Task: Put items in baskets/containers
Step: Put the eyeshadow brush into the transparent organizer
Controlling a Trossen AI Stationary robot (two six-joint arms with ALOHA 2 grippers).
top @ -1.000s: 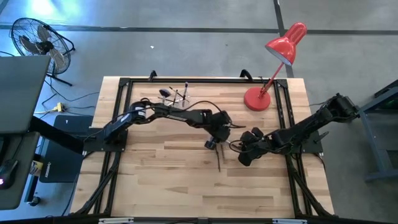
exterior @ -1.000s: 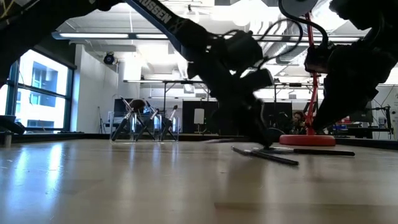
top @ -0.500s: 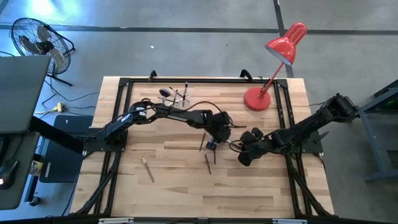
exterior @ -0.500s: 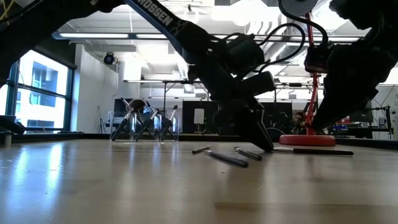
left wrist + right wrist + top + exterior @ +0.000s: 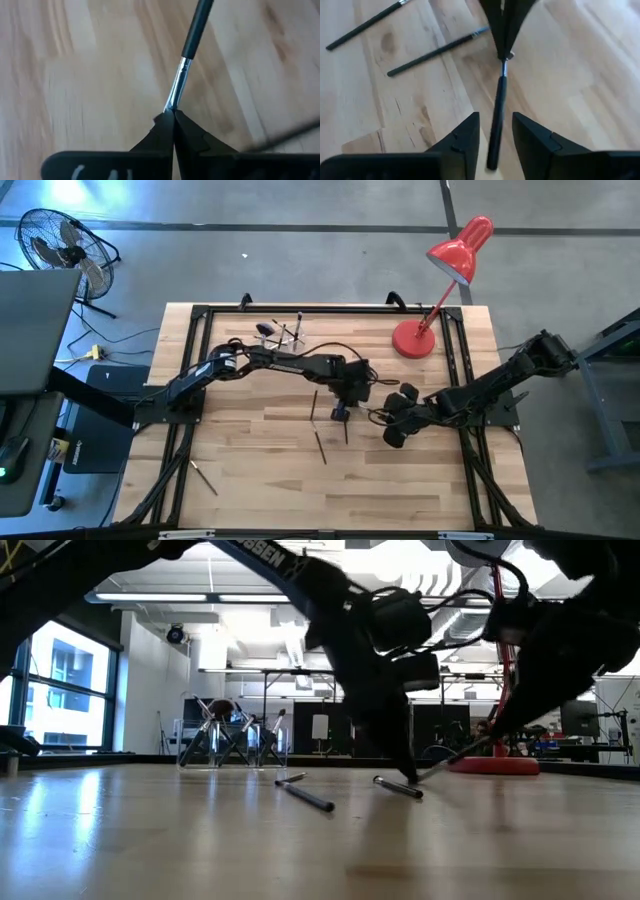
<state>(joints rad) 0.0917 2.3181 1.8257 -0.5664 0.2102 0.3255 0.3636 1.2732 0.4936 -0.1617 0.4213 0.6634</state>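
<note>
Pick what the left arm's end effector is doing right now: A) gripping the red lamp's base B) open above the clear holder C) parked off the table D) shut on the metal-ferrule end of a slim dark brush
D: in the left wrist view the left end effector has its fingers pinched together on the silver ferrule end of a slim dark-handled makeup brush, over the wooden table.
</note>
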